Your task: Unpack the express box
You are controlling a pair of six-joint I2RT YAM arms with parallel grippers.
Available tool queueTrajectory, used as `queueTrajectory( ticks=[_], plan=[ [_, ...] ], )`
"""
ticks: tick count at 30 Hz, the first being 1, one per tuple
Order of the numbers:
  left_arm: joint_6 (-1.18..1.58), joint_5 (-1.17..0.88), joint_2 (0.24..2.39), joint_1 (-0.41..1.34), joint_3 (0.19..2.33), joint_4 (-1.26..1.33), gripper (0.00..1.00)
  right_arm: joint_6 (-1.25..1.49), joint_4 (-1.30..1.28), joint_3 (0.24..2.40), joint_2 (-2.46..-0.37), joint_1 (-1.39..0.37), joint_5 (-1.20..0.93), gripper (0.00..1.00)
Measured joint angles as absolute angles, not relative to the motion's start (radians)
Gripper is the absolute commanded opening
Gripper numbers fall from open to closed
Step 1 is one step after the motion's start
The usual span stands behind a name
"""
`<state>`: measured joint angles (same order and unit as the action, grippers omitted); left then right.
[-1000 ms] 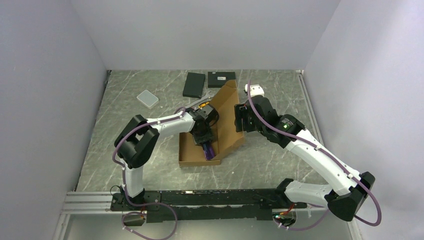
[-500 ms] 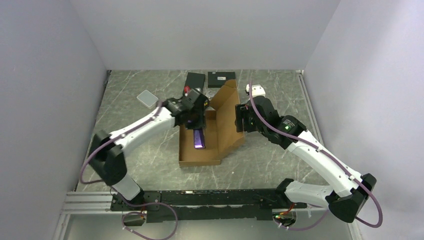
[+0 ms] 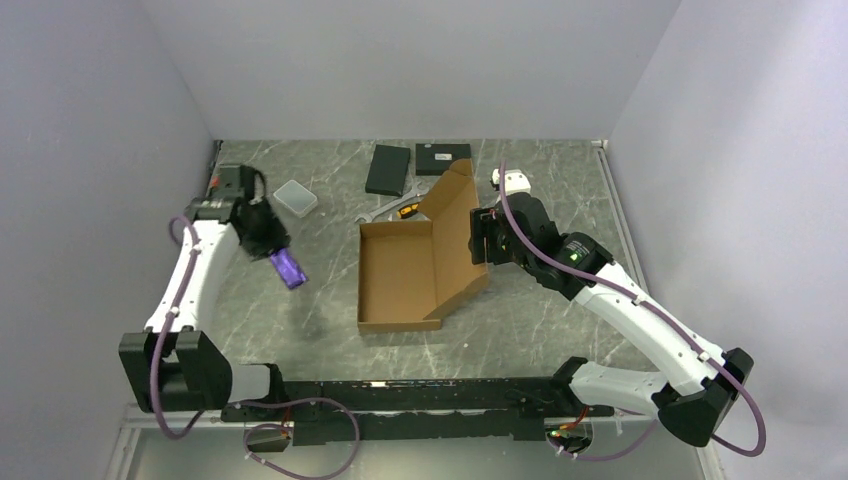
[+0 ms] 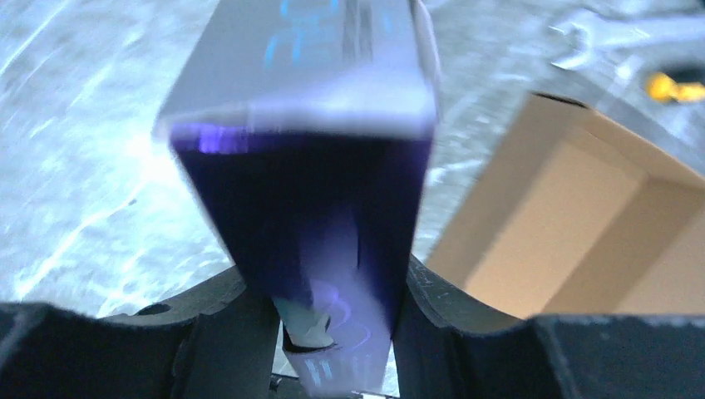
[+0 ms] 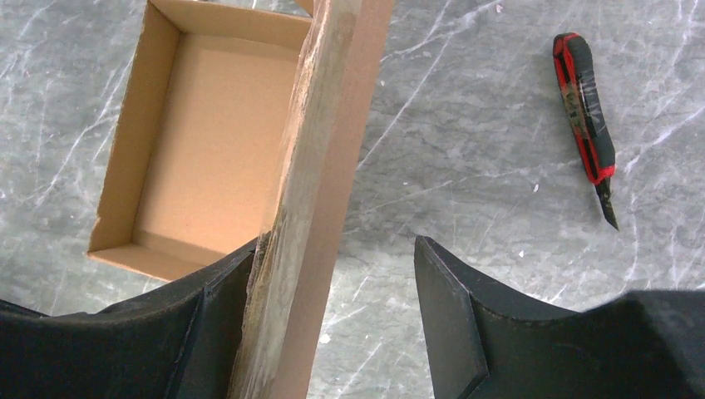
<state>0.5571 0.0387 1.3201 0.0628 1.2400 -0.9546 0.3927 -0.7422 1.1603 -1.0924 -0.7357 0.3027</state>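
Note:
The express box (image 3: 398, 272) lies open mid-table, its tray empty and its hinged lid (image 3: 455, 225) standing up on the right. My left gripper (image 3: 274, 250) is far left of the box, above the table, shut on a purple box (image 3: 290, 268). In the left wrist view the purple box (image 4: 308, 191) sits between the fingers (image 4: 233, 324), with the express box (image 4: 582, 224) to the right. My right gripper (image 3: 481, 240) is open astride the lid's top edge. In the right wrist view the lid (image 5: 320, 158) rests against the left finger, clear of the right one.
Two flat black boxes (image 3: 388, 170) (image 3: 443, 158) lie at the back. A small white box (image 3: 295, 197) lies back left. A wrench and a yellow tool (image 3: 400, 210) lie behind the express box. A red utility knife (image 5: 586, 108) lies right of the lid.
My left gripper has lifted the purple box out of the express box and swung it far to the left. The tray is now empty. The right arm has not moved.

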Motion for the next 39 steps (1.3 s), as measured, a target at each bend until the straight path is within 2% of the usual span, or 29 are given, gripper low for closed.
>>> queueTrajectory(
  ticks=[7,12,26,29,34,39],
  plan=[
    [0.62,-0.044,1.28,-0.38,0.99,-0.935,0.49,0.389,-0.739,1.156,-1.092,-0.736,0.293,0.65],
    [0.703,-0.084,1.286,-0.548,0.897,-0.925,0.51,0.385,-0.738,1.156,-1.092,-0.736,0.284,0.65],
    [0.9,-0.08,1.377,-0.675,0.86,-0.857,0.55,0.384,-0.739,1.156,-1.092,-0.736,0.281,0.65],
    [0.904,-0.099,1.422,-0.696,0.859,-0.835,0.63,0.381,-0.739,1.156,-1.092,-0.736,0.281,0.65],
    [0.899,-0.11,1.407,-0.704,0.847,-0.828,0.85,0.38,-0.738,1.156,-1.092,-0.736,0.279,0.66],
    [0.85,-0.117,1.262,-0.693,0.864,-0.835,0.88,0.369,-0.739,1.156,-1.092,-0.736,0.278,0.73]
  ],
)
